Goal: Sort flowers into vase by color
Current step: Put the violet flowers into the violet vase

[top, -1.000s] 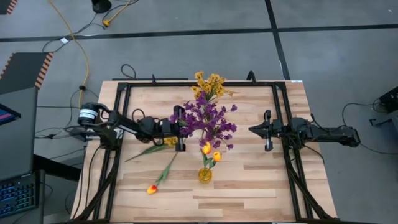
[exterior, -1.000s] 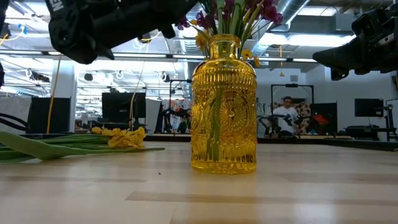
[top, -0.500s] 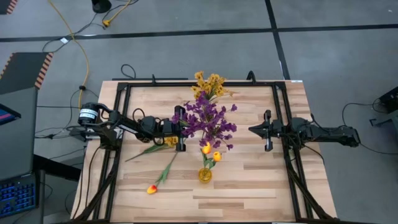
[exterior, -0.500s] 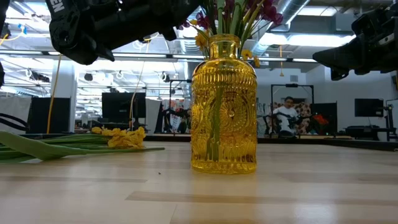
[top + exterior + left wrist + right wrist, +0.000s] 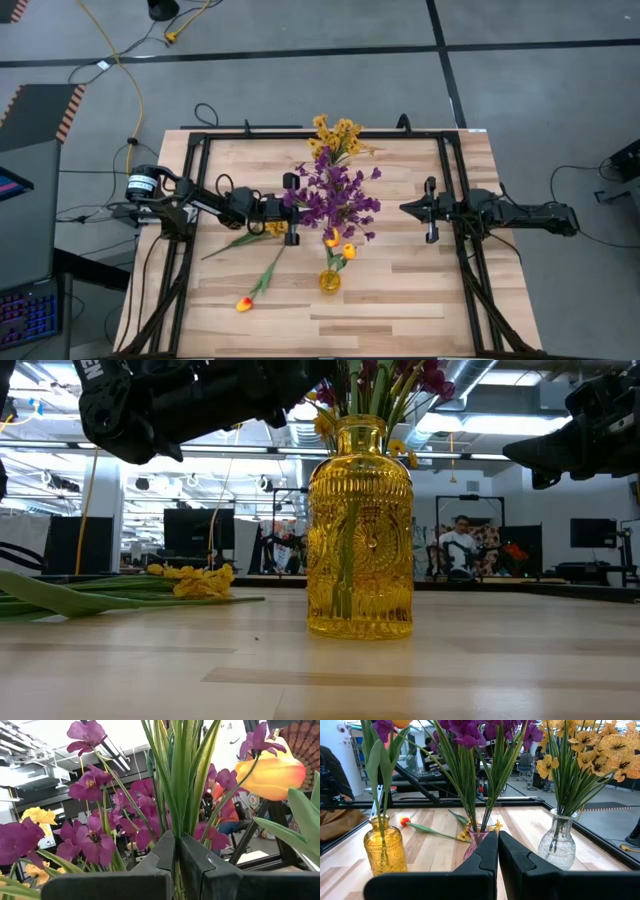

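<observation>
Purple blossoms (image 5: pixel 335 195) are what I'm working: they stand bunched at the middle of the table (image 5: pixel 410 300), over a pinkish glass vase (image 5: pixel 477 841) that I only get to see from the right wrist camera. My left gripper (image 5: pixel 298 208) is pushed in against that bunch from its own side, fingers pressed together. The left wrist camera shows a thin green stem (image 5: pixel 176 870) running up through the seam between them, so I judge it is pinching one purple stem; which bloom belongs to it I can't make out.

What the next move hangs on is that stem's line. It runs close to upright, parallel with the other stems fanning above the fingers, and the vase mouth sits below the gripper, hidden from the overhead camera by the blossoms. So I reckon the way in is straight down along the stem, not sideways.

The right gripper (image 5: pixel 428 210) waits well off on the far side of the bunch, fingers nearly touching with nothing between them.

Left to sort, as I read it: one tulip (image 5: pixel 245 302) and one yellow clustered stem (image 5: pixel 240 240), both flat on the boards, slanting, on the left arm's side, so that arm is the nearer. The amber vase (image 5: pixel 329 281) has tulips in it; the clear vase (image 5: pixel 559 845) has the yellow clusters
</observation>
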{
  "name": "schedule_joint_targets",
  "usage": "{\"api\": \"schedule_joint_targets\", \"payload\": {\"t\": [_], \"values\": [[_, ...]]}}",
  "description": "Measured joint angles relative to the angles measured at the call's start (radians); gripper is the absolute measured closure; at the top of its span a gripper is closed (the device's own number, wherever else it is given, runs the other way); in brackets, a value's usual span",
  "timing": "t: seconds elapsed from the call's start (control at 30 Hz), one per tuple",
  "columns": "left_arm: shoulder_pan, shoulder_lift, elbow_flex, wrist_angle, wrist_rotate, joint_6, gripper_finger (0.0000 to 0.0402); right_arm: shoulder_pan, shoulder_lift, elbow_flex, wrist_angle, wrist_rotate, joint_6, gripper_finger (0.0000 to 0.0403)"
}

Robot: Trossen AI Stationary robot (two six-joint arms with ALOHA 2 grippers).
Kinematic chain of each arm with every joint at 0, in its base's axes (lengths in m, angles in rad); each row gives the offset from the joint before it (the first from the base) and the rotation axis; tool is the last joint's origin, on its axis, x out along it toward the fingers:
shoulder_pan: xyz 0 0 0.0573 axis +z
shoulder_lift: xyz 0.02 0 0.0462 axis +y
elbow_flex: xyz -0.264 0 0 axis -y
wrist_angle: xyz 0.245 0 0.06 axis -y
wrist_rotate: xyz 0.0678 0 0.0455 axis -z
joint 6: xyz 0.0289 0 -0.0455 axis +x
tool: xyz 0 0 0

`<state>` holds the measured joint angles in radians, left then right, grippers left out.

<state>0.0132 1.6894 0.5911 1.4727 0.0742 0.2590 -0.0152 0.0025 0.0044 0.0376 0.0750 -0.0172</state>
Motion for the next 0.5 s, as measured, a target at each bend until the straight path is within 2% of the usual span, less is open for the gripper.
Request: {"api": "schedule_joint_targets", "payload": {"t": [0.37,0.5], "values": [[0.0,0.0,0.0,-0.048,0.017,0.022,0.0402,0.0,0.0,0.0,0.0,0.0,0.0,0.036],[0.0,0.0,0.0,-0.048,-0.031,0.003,0.0402,0.0,0.0,0.0,0.0,0.0,0.0,0.036]]}}
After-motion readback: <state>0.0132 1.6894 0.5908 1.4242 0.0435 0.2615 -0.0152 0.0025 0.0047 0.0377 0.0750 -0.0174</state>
